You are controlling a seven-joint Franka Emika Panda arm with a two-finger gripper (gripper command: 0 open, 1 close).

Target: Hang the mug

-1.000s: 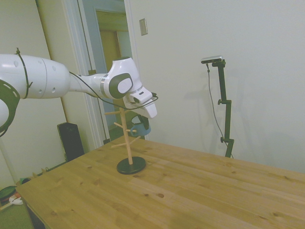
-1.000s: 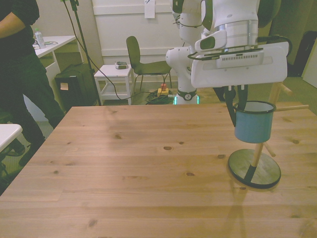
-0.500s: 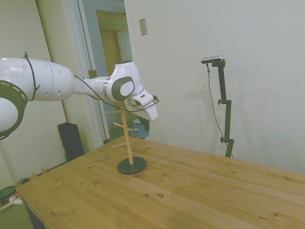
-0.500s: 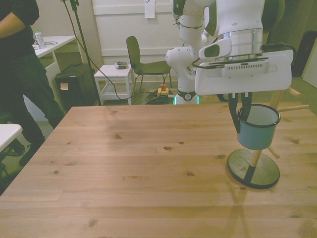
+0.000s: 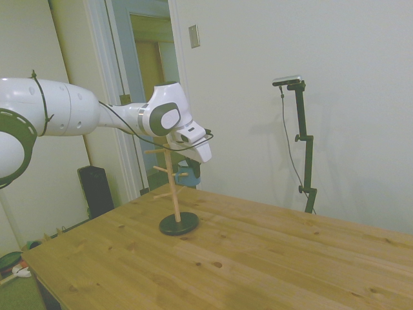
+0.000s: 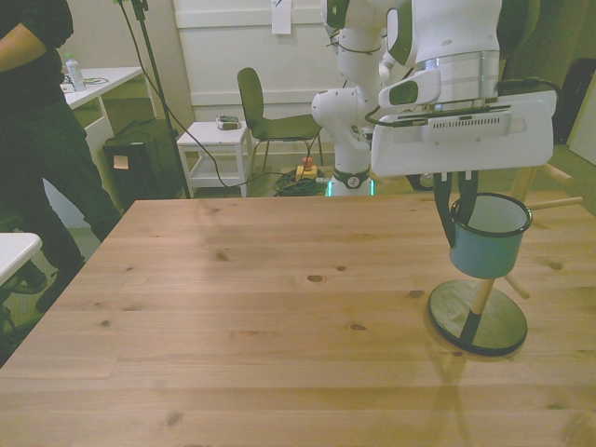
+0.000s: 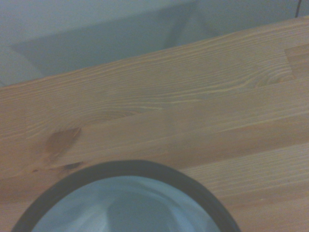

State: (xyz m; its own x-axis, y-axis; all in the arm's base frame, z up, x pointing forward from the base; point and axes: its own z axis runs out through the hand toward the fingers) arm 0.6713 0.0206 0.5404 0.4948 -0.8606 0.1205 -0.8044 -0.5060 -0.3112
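Pale walls, an open doorway and a wooden table point(image 6: 233, 307) filling the lower part of both wide views. Toward the front view's right, held up off the boards: the mug point(image 6: 486, 237), light blue, white inside, dark rim, mouth up and slightly tilted. Handle to be made out in the side view, at the mug's left. In the side view, much of the blue point(image 5: 191, 172) mug showing below the white wrist housing, partly hidden by the fingers. In the wrist view, just the dark rim and blurred pale interior point(image 7: 126, 203), cut off at the picture's edge, wood grain beyond.

Around it, the gripper point(image 6: 464, 205): dark fingers dropping from the white housing, clamped on the mug's rim at the side toward the front view's left; fingertips partly masked by the mug.

Directly behind the mug in the front view, the wooden peg stand point(image 6: 483, 294) on a round dark base point(image 6: 478, 318); post mostly covered by mug and housing, pegs poking out to the front view's right. Touching or clear of a peg: cannot tell.

At the front view's far left, a person point(image 6: 37, 121) in dark clothing, cut off by the frame. Further back, a chair point(image 6: 265, 112) and a small white side table point(image 6: 214, 149).
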